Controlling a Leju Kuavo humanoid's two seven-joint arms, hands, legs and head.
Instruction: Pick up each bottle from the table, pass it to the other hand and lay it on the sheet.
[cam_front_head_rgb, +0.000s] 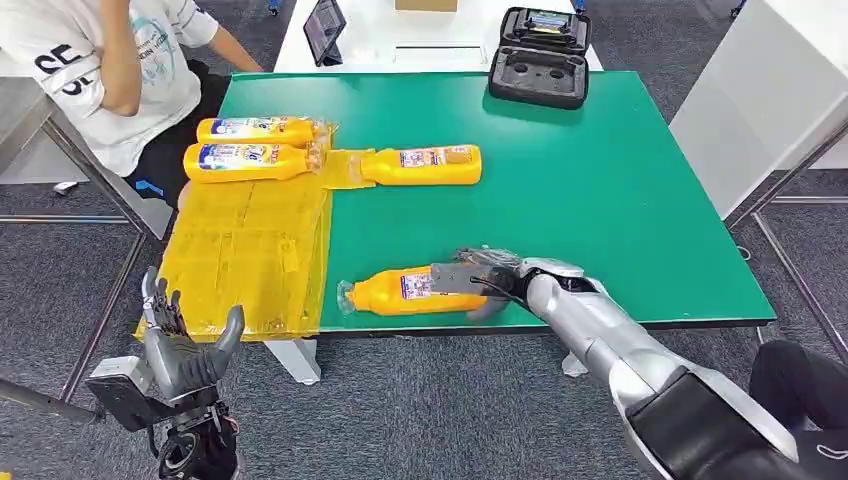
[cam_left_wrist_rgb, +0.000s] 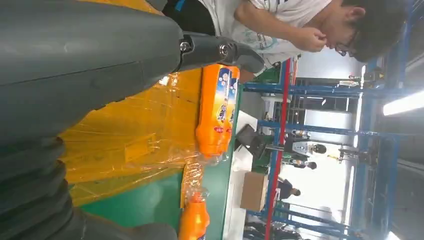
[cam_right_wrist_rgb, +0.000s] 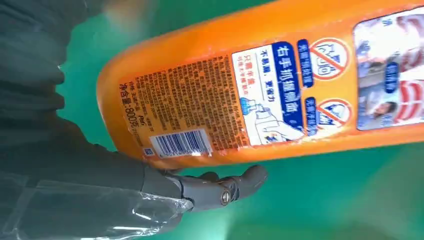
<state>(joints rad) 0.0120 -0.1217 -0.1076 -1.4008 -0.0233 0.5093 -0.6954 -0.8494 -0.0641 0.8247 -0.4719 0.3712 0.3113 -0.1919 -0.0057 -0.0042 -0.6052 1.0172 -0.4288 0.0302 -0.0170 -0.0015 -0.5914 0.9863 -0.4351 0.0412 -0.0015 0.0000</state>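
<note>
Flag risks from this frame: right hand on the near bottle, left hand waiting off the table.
1. The right hand sits at the base end of the near bottle, so the long neck end may sag or swing on lifting.
2. That bottle lies close to the table edge; a slip could drop it to the floor.
3. The left hand waits raised, beside the yellow sheet; the handover crosses its loose corner and may snag it.

The right hand (cam_front_head_rgb: 478, 277) lies over an orange bottle (cam_front_head_rgb: 400, 292) that rests on its side near the front edge of the green surface (cam_front_head_rgb: 600, 180). The left hand (cam_front_head_rgb: 185, 345) hangs off the near left, fingers (cam_front_head_rgb: 160, 305) spread, holding nothing. Two bottles (cam_front_head_rgb: 250, 146) lie on the yellow sheet (cam_front_head_rgb: 250, 250) at the far left. Another bottle (cam_front_head_rgb: 425, 165) lies just right of them.
</note>
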